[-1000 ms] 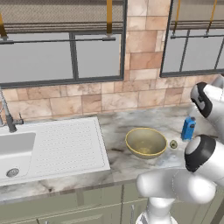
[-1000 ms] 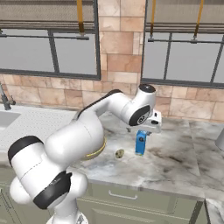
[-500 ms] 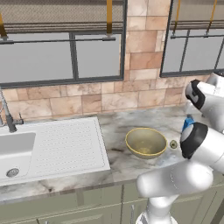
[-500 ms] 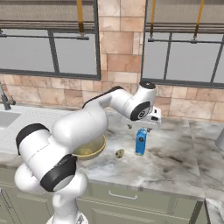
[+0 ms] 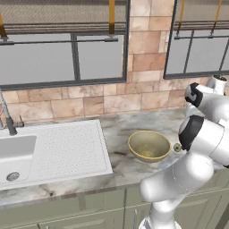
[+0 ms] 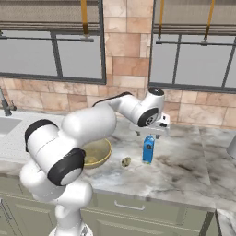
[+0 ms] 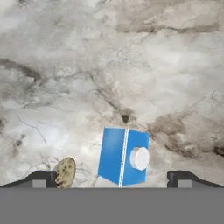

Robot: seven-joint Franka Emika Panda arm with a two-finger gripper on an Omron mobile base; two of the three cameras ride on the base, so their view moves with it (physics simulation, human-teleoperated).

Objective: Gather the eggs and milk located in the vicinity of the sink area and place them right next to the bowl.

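The milk [image 6: 148,149], a small blue carton, stands upright on the marble counter to the right of the olive bowl [image 6: 97,152]. From straight above, the milk [image 7: 124,156] shows its white cap. A small speckled egg [image 6: 126,162] lies between bowl and carton, and the egg [image 7: 65,172] sits beside one fingertip [image 7: 41,179]. My gripper [image 6: 150,134] hangs open just above the carton, touching nothing. My gripper [image 7: 112,180] straddles the carton's top. From the left side, the bowl [image 5: 149,145] and egg [image 5: 177,147] show, and my arm hides the carton.
The white sink [image 5: 18,152] with its ribbed drainboard [image 5: 71,143] and coil faucet [image 5: 6,117] lies far left. A grey object [image 6: 233,147] stands at the counter's right end. Tiled wall and windows run behind the counter.
The arm's elbow has swung forward and now covers the milk in the left base view. The hand stays over the carton with its jaws open.
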